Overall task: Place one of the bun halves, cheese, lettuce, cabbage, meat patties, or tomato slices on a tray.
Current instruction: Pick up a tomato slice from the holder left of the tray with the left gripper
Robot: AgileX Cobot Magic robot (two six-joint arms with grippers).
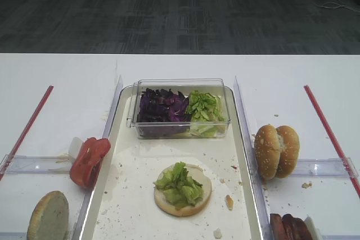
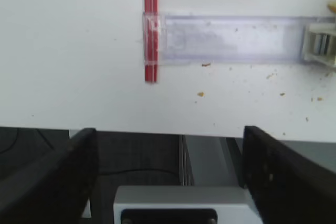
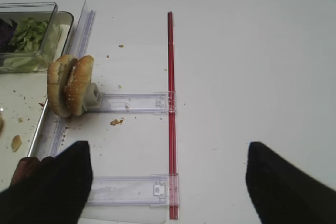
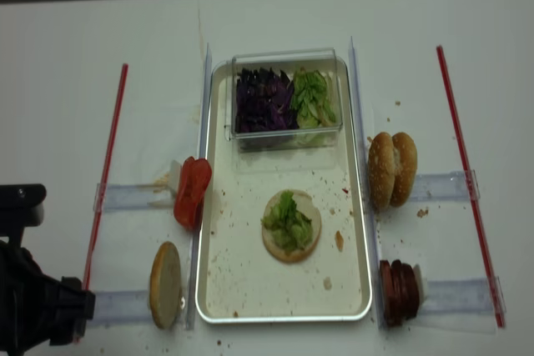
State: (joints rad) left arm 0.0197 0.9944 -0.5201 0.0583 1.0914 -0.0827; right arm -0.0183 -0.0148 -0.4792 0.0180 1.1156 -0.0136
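The long silvery tray (image 4: 242, 273) lies mid-table. On it rests a bun half (image 1: 198, 195) topped with lettuce (image 1: 179, 182). Tomato slices (image 1: 89, 161) stand on edge left of the tray, with another bun half (image 1: 48, 216) nearer the front. Two bun halves (image 1: 276, 151) stand on edge to the right of the tray, and the meat patties (image 4: 399, 291) are in front of them. Cabbage (image 1: 163, 107) and more lettuce (image 1: 205, 107) fill a tub. No cheese is in view. My left gripper (image 2: 168, 171) is open and empty over the table's front edge. My right gripper (image 3: 168, 182) is open and empty over the table right of the patties.
The clear tub (image 1: 180, 85) sits at the tray's far end. Red strips (image 4: 104, 172) (image 4: 467, 181) run along both sides, joined to clear plastic holders (image 3: 131, 102) (image 2: 231, 38). Crumbs dot the tray and table. My left arm (image 4: 29, 310) is at the front left corner.
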